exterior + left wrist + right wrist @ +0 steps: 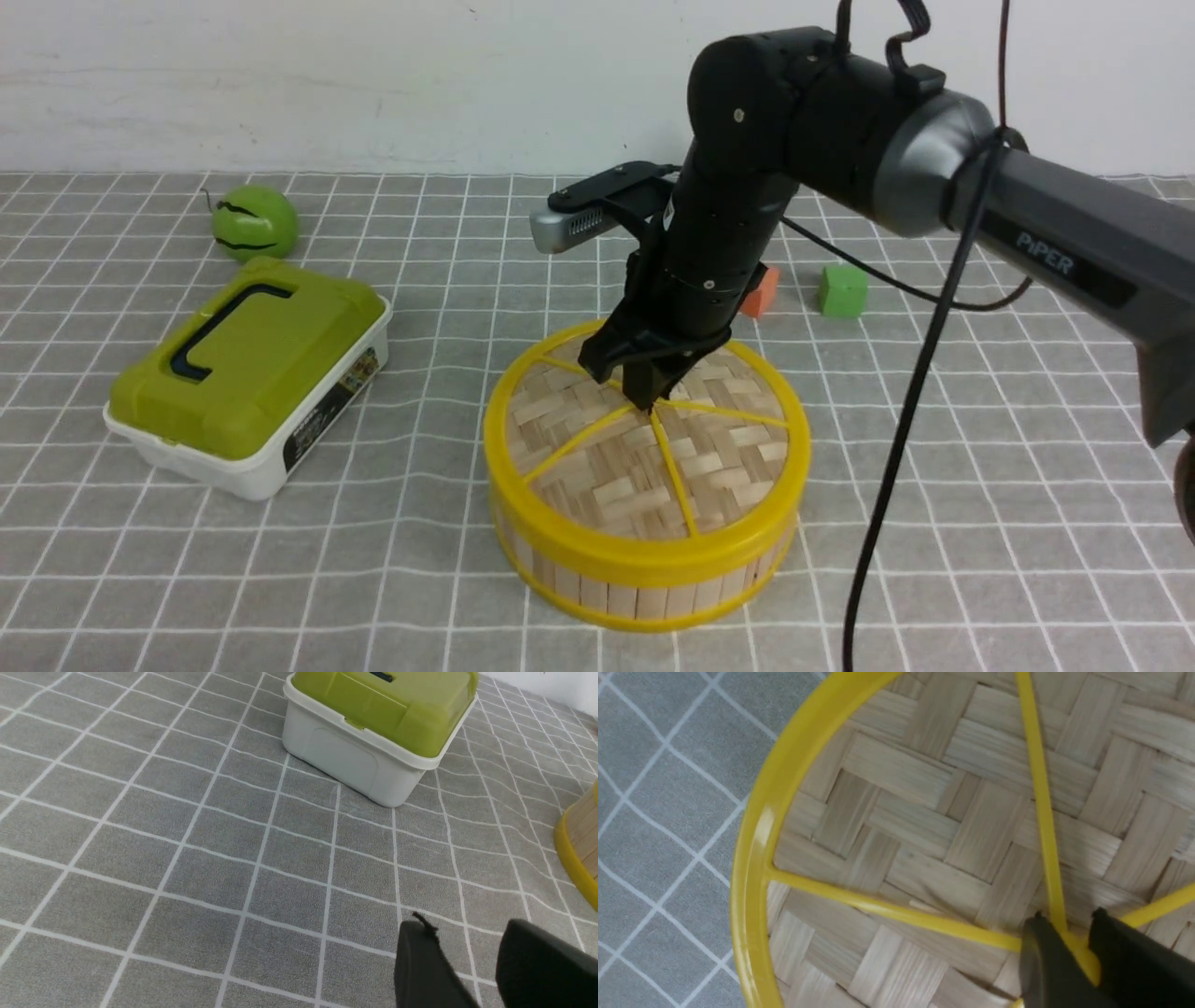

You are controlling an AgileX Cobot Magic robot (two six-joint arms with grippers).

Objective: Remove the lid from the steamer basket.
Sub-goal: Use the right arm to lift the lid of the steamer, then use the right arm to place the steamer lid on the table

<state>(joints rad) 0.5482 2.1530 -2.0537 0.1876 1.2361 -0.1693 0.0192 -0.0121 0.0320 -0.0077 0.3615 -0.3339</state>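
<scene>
Your desk (140, 579) carried everything on its grey checked cloth, and your right arm (840, 121) reached across it from the right, bent down over the middle. The basket (644, 588) stood near the desk's centre, with the lid (597, 485) seated flat on top, its yellow rim wrapped over the basket's upper edge. The box (247, 373) sat well apart to the left. Your right claw (644, 397) pointed straight down at the lid's centre, narrow, its two fingers pinched on either side of the knob (1080, 954) where the spokes met. Your left claw (472, 970) hung off near the box with a gap between its fingers, holding nothing. The risks I saw came from that small knob. It gave the fingers little to bite, so a quick pull could let it slip out. Nothing held the basket down, so a snug rim could drag the whole basket up with the lid. A slanted lift could also tilt the lid and wedge it against the basket.
</scene>
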